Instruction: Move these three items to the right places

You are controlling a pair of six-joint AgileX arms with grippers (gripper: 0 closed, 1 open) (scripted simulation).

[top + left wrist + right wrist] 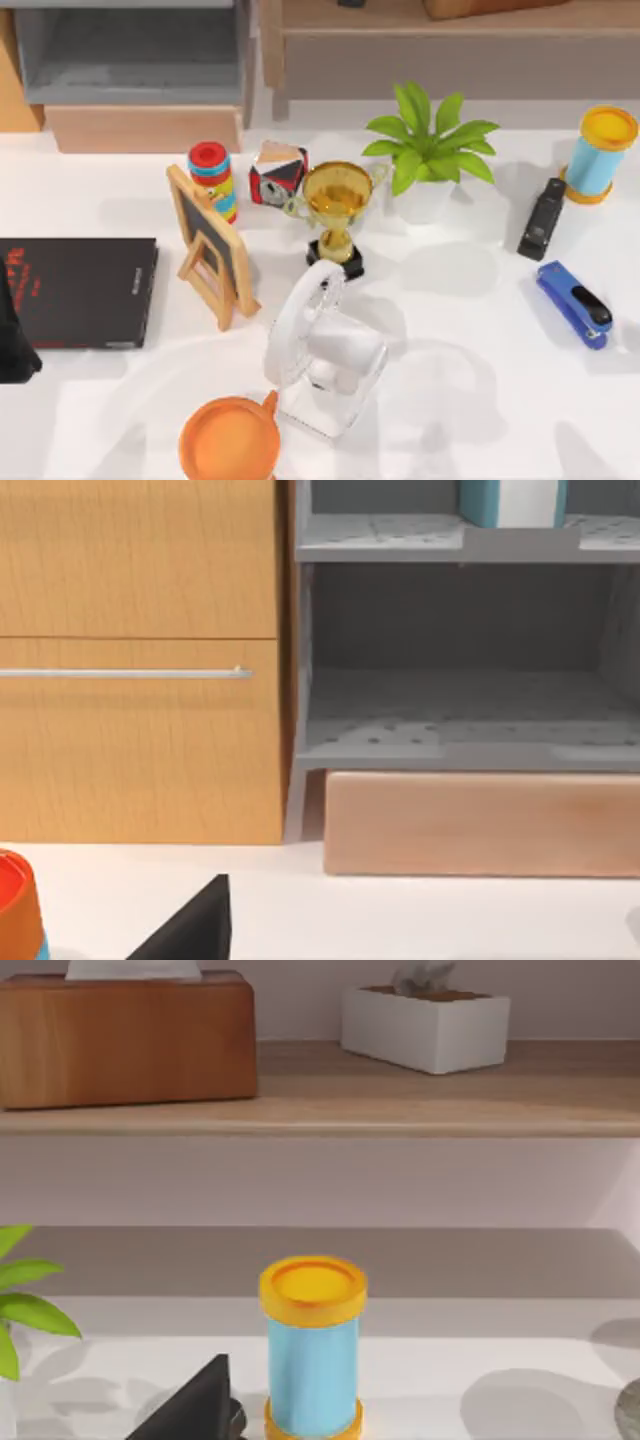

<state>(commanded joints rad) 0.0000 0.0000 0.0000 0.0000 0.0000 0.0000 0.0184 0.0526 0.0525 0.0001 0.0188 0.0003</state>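
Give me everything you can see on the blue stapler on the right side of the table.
The blue stapler lies flat on the white table near its right edge, long axis running diagonally. Its body looks like glossy blue plastic, with a black insert on top toward the nearer, right-hand end. It appears closed. Nothing touches it: the black stapler lies apart, farther back, and the blue canister with yellow caps stands behind that.
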